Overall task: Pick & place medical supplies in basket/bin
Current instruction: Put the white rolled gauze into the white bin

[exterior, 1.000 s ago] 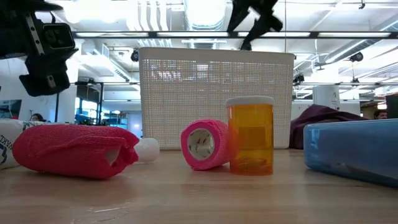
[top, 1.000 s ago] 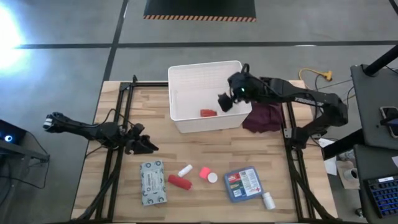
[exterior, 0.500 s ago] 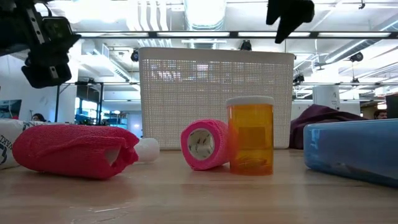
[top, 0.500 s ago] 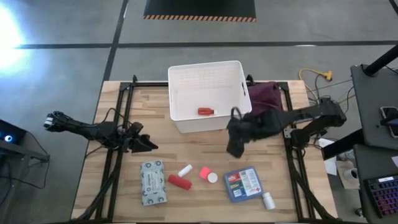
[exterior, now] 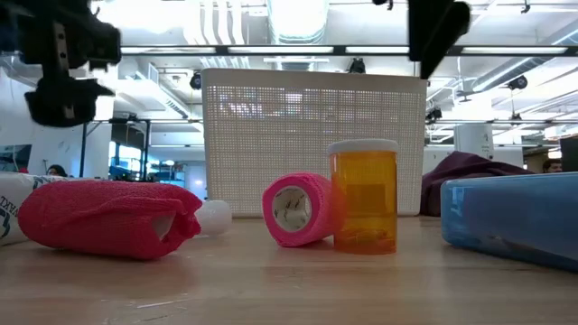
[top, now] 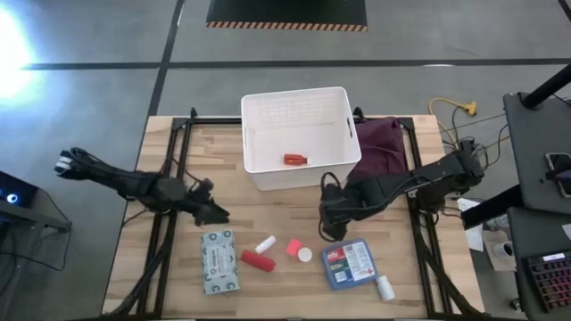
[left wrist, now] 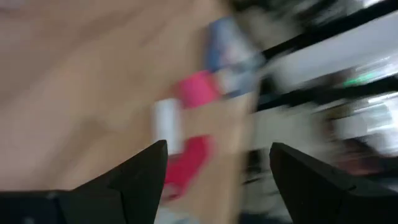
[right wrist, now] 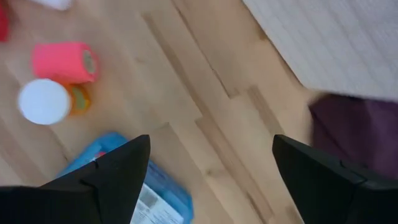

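Observation:
The white ribbed tub (top: 299,134) stands at the table's far middle with a small red item (top: 296,160) lying on its floor. Near the front lie a grey-green packet (top: 219,261), a small white bottle (top: 265,244), a red roll (top: 258,260), a pink roll (top: 293,247), an orange bottle with a white cap (top: 305,255), a blue first-aid box (top: 350,264) and a white bottle (top: 384,287). My right gripper (top: 328,223) hangs open above the bare wood between tub and blue box. My left gripper (top: 214,214) hovers open, on the far side of the packet.
A dark purple cloth (top: 379,147) lies right of the tub, against its wall. Black frame rails run along the table's left (top: 169,205) and right (top: 415,205) sides. Bare wood shows between the tub and the row of supplies.
My right gripper has swung from above the tub's right part toward the near edge and down, and now hangs over the wood in front of the tub, beside the pink roll and blue box. The red item stays in the tub.

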Motion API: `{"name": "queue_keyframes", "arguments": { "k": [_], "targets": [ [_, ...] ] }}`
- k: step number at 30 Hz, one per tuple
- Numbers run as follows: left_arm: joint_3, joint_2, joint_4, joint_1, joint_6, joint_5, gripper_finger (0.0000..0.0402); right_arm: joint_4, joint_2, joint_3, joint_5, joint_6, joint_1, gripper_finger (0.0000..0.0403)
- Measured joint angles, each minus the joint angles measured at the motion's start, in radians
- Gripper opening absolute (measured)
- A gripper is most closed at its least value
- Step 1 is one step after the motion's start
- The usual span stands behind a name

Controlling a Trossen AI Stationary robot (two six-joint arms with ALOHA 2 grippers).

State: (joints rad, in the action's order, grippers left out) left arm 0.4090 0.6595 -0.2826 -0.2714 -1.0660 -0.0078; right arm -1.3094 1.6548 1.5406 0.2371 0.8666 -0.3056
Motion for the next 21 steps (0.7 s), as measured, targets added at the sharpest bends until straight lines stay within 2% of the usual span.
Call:
{"name": "queue_keyframes", "arguments": {
  "k": [2,4,8,12,15,21],
  "targets": [
    [0.130,0.131,-0.158,0.001,0.086,-0.028,0.0262,-0.010,-0.010,-0.002,0.002,0.043,-0.013,0.0329],
    [0.248,0.269,-0.245,0.001,0.149,-0.034,0.0262,-0.021,-0.013,-0.004,0.002,0.085,-0.027,0.0329],
    [0.442,0.537,-0.359,-0.013,0.250,-0.035,0.0262,-0.035,-0.015,-0.005,0.009,0.170,-0.061,0.0329],
    [0.596,0.747,-0.454,-0.067,0.303,-0.091,0.0262,-0.056,-0.015,-0.005,0.028,0.260,-0.100,0.0329],
    [0.662,0.863,-0.483,-0.108,0.303,-0.136,0.0262,-0.063,-0.016,-0.006,0.028,0.330,-0.136,0.0329],
    [0.759,1.005,-0.478,-0.165,0.245,-0.143,0.0262,-0.077,-0.017,-0.013,0.053,0.468,-0.205,0.0329]
  ]
}}
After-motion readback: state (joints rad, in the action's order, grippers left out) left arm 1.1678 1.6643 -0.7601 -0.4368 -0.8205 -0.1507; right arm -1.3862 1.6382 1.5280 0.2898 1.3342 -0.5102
